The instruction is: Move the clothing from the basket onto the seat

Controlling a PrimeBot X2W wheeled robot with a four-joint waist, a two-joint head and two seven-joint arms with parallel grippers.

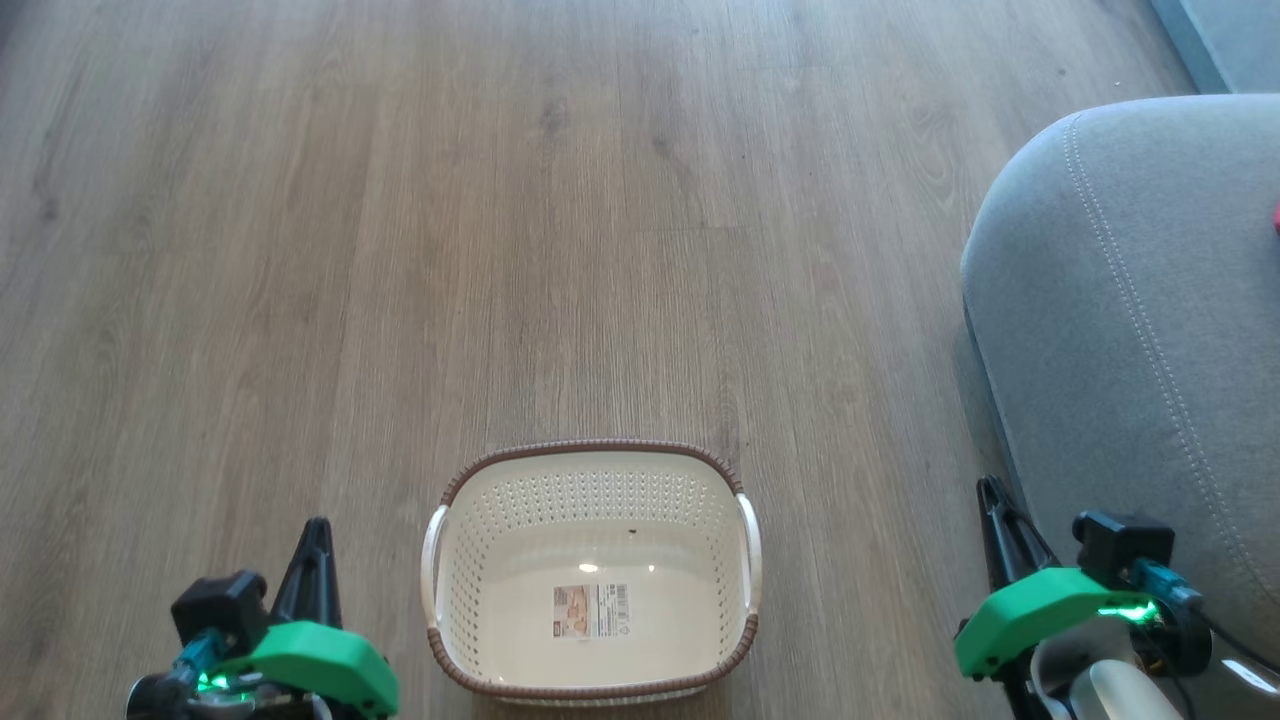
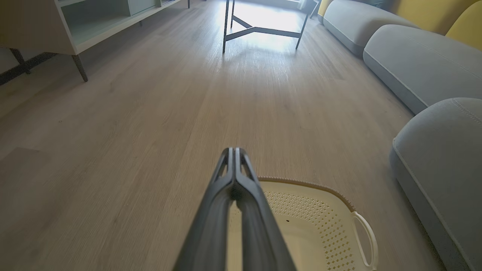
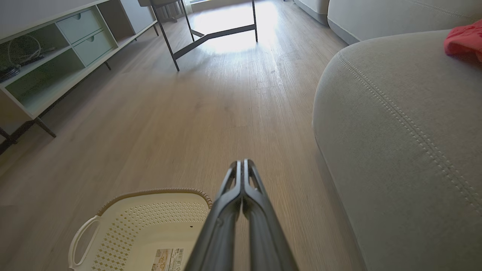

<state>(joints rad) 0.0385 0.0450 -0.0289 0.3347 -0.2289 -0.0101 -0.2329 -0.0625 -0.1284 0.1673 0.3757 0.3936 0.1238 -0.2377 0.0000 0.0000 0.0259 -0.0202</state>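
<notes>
Basket [image 1: 595,446] upright, long axis left-right

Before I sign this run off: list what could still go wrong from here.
Only a bit of the clothing shows on the seat; whether the rest lies securely cannot be told.
The shut right claw is close beside the seat's side; a swing might snag the fabric.
The empty basket stands on the floor just ahead; rolling forward could knock it.
</notes>
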